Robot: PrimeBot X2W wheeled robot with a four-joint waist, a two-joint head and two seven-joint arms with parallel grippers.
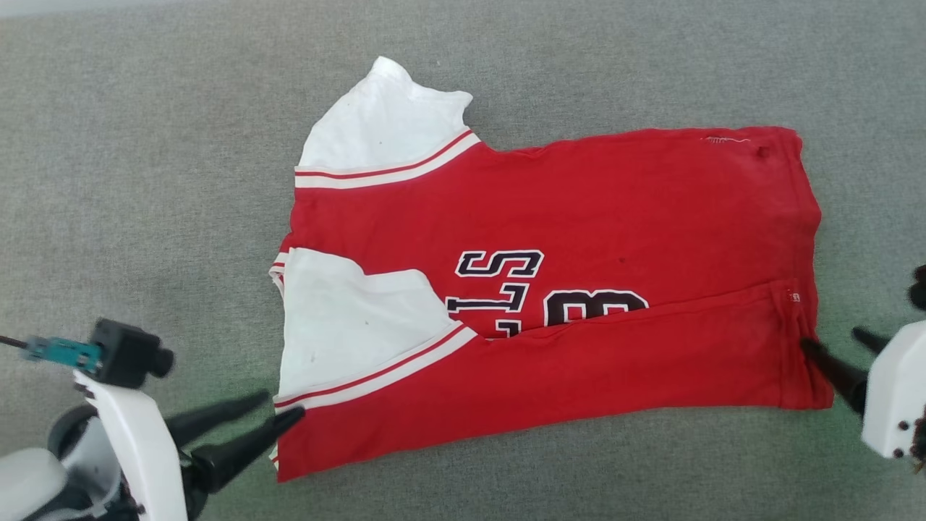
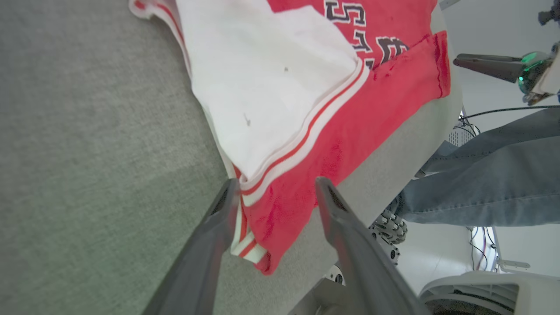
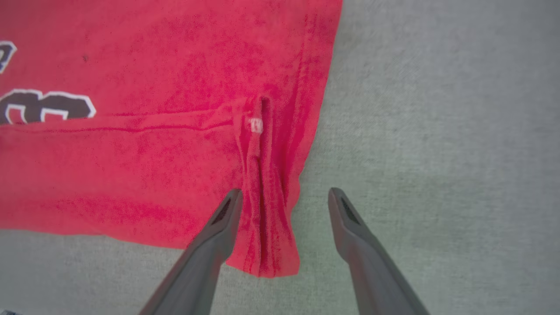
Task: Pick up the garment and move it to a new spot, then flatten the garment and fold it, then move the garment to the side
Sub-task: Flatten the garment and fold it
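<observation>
Red, one garment (image 1: 550,239) lies between left gripper (image 1: 286,403) and right gripper (image 1: 828,336), both spread.

Spread left gripper (image 2: 276,181), seemingly spread right gripper (image 3: 285,191)

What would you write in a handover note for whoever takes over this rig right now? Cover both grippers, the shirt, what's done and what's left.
Left gripper: open, fingers astride the near sleeve-end corner of the garment, not clamping it.
Right gripper: open at the near hem corner, holding nothing.
Garment: flat on the grey surface; near long edge folded over the print, near sleeve lying on top.
Done: laid out, first lengthwise fold made.
Left: far sleeve sticks out; finish folding, then move it aside.
</observation>
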